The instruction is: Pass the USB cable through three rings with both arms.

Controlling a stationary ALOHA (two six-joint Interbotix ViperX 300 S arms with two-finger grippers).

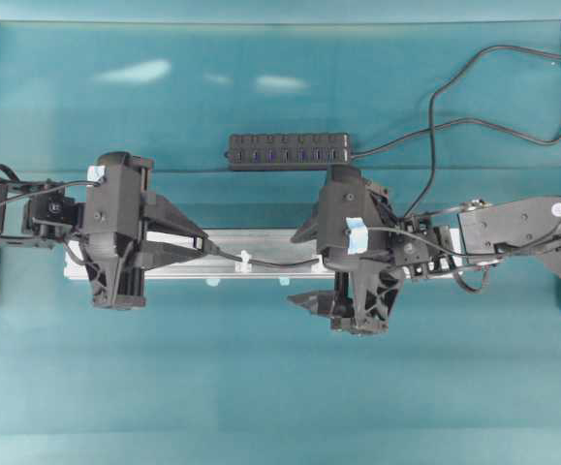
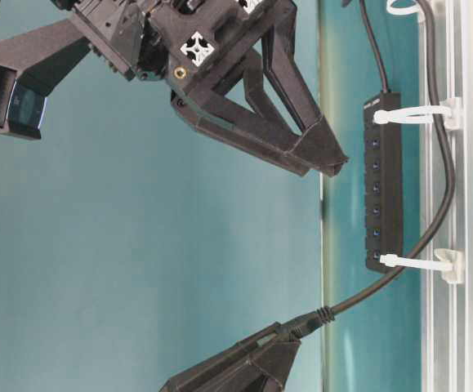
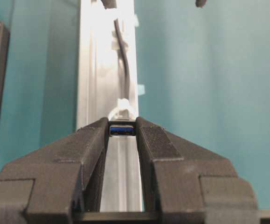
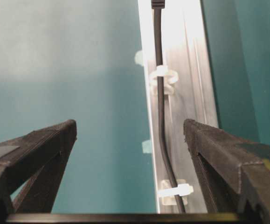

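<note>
My left gripper (image 3: 122, 123) is shut on the black plug (image 3: 122, 129) of the USB cable, just left of a whitish ring (image 1: 245, 260) on the silver rail (image 1: 261, 240). From the plug the thin black cable (image 1: 280, 262) runs right along the rail. In the right wrist view the cable (image 4: 160, 107) passes through a far ring (image 4: 162, 77) and a near ring (image 4: 174, 191). The table-level view shows three rings (image 2: 416, 263) (image 2: 416, 114) around the cable (image 2: 447, 188). My right gripper (image 4: 130, 125) hangs open above the rail, holding nothing.
A black multi-port hub (image 1: 288, 151) lies behind the rail, its own cord looping to the back right. Pale blue tape tabs (image 1: 285, 281) mark the rail's front edge. Teal table surface (image 1: 261, 387) spreads in front of both arms.
</note>
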